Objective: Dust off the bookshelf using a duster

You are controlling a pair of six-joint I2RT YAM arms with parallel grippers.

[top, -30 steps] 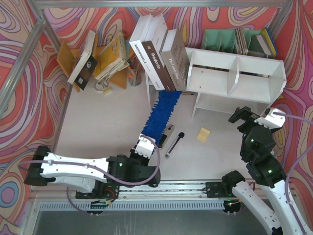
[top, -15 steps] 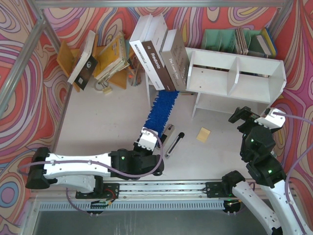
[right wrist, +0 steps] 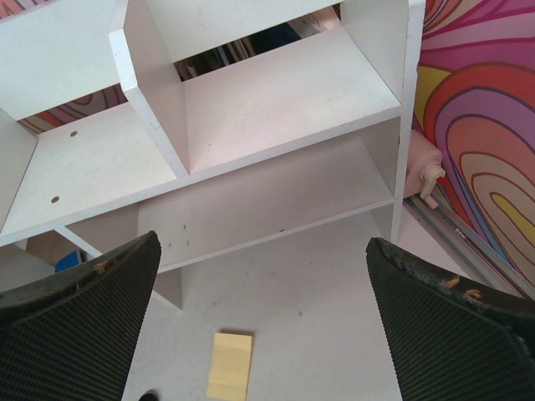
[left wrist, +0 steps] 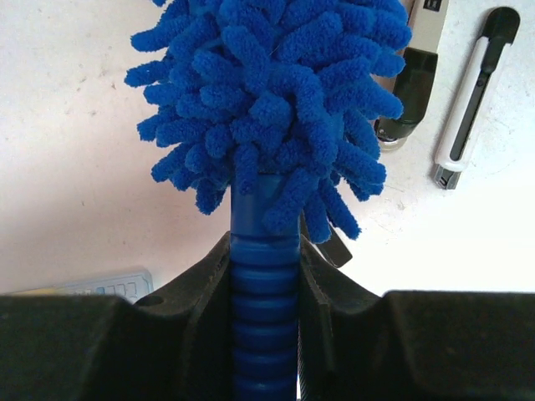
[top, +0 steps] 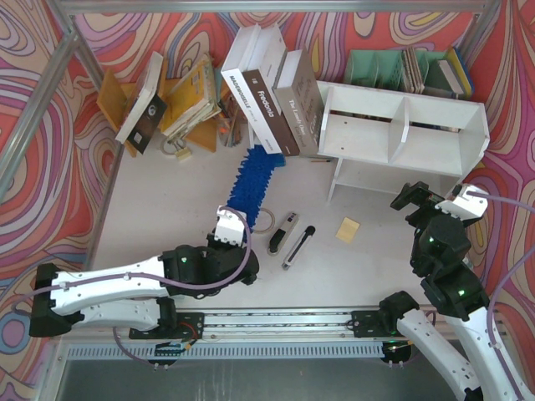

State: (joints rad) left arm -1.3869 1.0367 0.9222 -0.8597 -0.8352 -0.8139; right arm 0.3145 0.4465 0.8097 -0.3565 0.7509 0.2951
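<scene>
The blue fluffy duster (top: 251,180) lies slanted over the table, and its tip reaches the foot of the leaning books left of the white bookshelf (top: 401,125). My left gripper (top: 235,214) is shut on the duster's ribbed blue handle (left wrist: 263,292). In the left wrist view the fluffy head (left wrist: 267,100) fans out just ahead of the left gripper (left wrist: 264,251). My right gripper (top: 420,200) hovers open in front of the bookshelf's right compartments (right wrist: 276,92). Nothing sits between the fingers of the right gripper (right wrist: 259,244).
Big books (top: 267,92) lean against the shelf's left end. A green organizer (top: 376,67) stands behind it and a wooden rack with books (top: 167,96) at the back left. A yellow note pad (top: 348,230), a box cutter (top: 298,246) and a black-silver tool (top: 282,232) lie on the table.
My left arm has swung to the left, carrying the duster with it. Its head has moved from under the books by the shelf's end to further left. The right arm is unmoved.
</scene>
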